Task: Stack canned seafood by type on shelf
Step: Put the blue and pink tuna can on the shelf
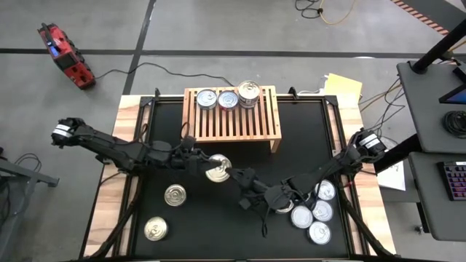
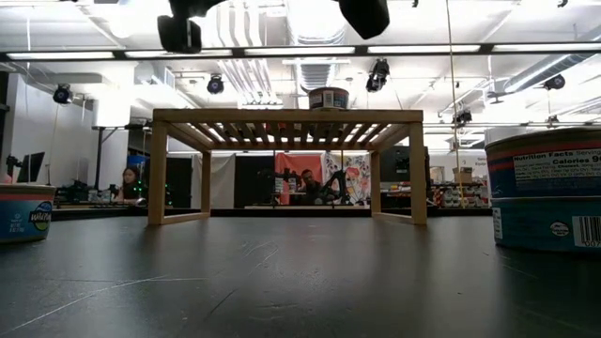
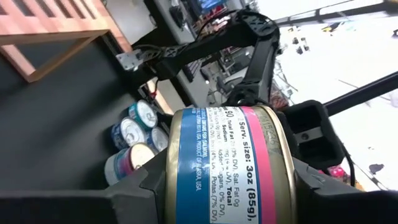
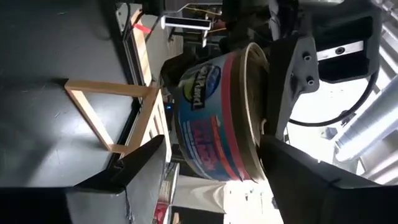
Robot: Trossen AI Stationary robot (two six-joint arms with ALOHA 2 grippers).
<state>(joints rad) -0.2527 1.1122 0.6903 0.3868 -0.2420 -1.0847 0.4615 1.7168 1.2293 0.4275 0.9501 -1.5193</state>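
Eleven cans counted from above, one partly hidden by the right pincer. Three sit on the shelf (image 1: 231, 113) along its back edge: two flat cans (image 1: 207, 98) side by side and a taller can (image 1: 248, 93) just beside them. The shelf stands at the back of the black bench (image 1: 218, 218). Two gold-lidded cans (image 1: 175, 195) lie loose on the bench's left front, apart from each other, the nearer one at (image 1: 155, 229). Four silver-lidded cans (image 1: 312, 213) cluster at the right front, touching or nearly so. One more, the held can (image 1: 218, 168), is in the air over the middle of the bench, in front of the shelf.

Left pincer (image 1: 212, 169): clamped on the held can (image 3: 224, 168), fingers (image 3: 143, 193) pressed on either side of its blue and pink label, at a medium opening set by the can's width.

Right pincer (image 1: 251, 195): close beside the held can, coming from the right. Its own wrist view shows the fingers (image 4: 134, 165) spread wide on both sides of the held can (image 4: 217, 115), with gaps visible, not touching it. The two pincers sit nearly tip to tip over mid-bench.

Low view: the shelf (image 2: 286, 117) with the taller can (image 2: 329, 98) on top, plus part of a can at the left edge of the bench and of two stacked cans at the right.
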